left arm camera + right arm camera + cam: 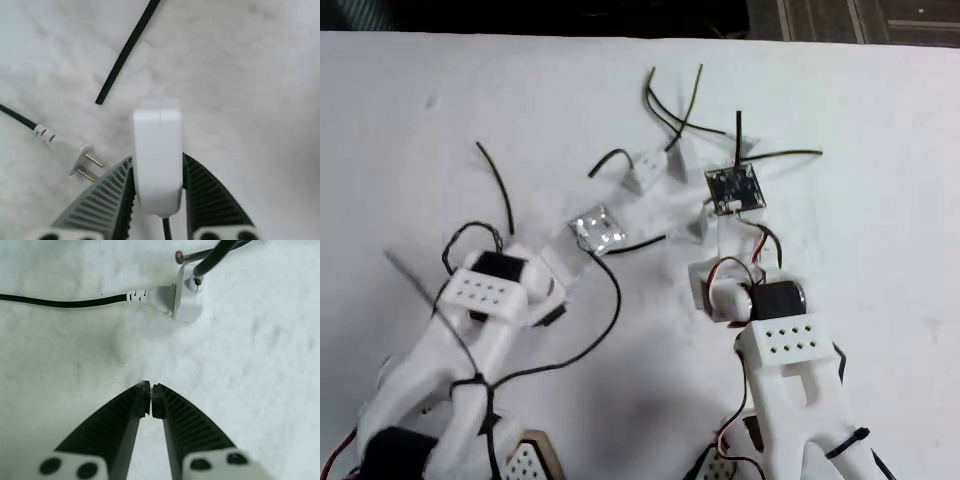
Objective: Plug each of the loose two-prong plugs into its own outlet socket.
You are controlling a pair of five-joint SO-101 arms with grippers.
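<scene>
In the left wrist view my left gripper (pixel 157 160) is shut on a white outlet socket (pixel 157 150), a rounded block with a thin cord running back between the fingers. Beside it on the table lies a loose white two-prong plug (pixel 82 162) on a black cord, prongs toward the gripper. In the right wrist view my right gripper (pixel 150 387) is shut with nothing between its touching tips. Ahead of it, apart, sits another white socket (pixel 188 300) with a white plug (pixel 155 294) pushed into its side, the black cord trailing away.
A black cut cable end (pixel 127 50) lies ahead of the held socket. A small black circuit board (pixel 735 188) with wires sits in front of one arm. Loose black wires (pixel 670 105) curl at the back of the white table (pixel 880 120).
</scene>
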